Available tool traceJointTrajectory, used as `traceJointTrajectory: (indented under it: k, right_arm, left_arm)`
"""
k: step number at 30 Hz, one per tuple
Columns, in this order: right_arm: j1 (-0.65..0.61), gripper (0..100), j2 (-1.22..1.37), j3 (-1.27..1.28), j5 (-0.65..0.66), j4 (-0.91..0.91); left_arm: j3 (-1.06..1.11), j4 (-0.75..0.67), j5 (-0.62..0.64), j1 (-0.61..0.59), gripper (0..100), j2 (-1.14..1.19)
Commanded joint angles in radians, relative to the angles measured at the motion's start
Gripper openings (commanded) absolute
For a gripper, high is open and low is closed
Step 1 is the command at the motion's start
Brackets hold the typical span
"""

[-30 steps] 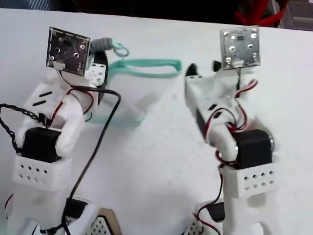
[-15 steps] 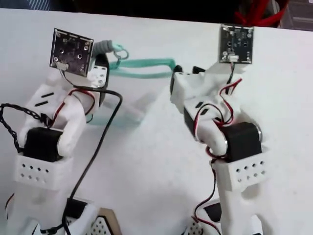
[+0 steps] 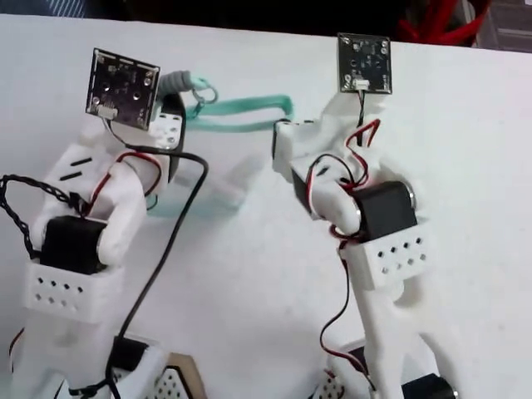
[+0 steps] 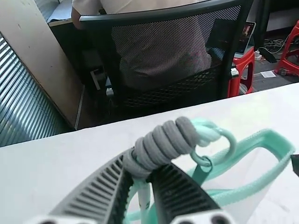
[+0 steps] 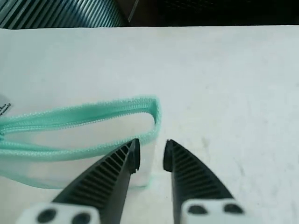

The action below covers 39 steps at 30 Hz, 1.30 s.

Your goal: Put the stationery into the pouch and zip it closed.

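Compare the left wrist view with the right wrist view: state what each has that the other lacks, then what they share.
Particular to the left wrist view: the left gripper shut on the grey coiled pull at the zipper's end, and a black mesh chair beyond the table's edge.
Particular to the right wrist view: the right gripper, jaws a little apart, at the looped far end of the zipper.
Shared: the clear pouch with its mint zipper unzipped, lying on the white table.
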Motion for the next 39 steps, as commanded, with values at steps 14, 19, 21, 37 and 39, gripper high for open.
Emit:
traceJointTrajectory:
  k: [14,19,21,37,39]
  right_arm:
    - [0.036,16.4,-0.071,-0.077,-0.008,-0.048]
    - [0.028,15.6,0.025,-0.074,-0.008,-0.073]
    - [0.027,15.5,0.053,-0.083,-0.008,-0.079]
    - [0.004,2.9,0.088,-0.094,-0.005,-0.081]
    - [0.002,5.9,0.076,-0.11,-0.006,-0.074]
  left_arm:
    - [0.041,-0.008,-0.008,-0.001,2,-0.012]
    - [0.035,-0.008,-0.008,-0.001,2,-0.012]
    - [0.038,-0.008,-0.009,-0.001,2,-0.012]
    - [0.043,-0.006,-0.009,-0.001,2,-0.012]
    - [0.043,-0.006,-0.009,-0.005,2,-0.012]
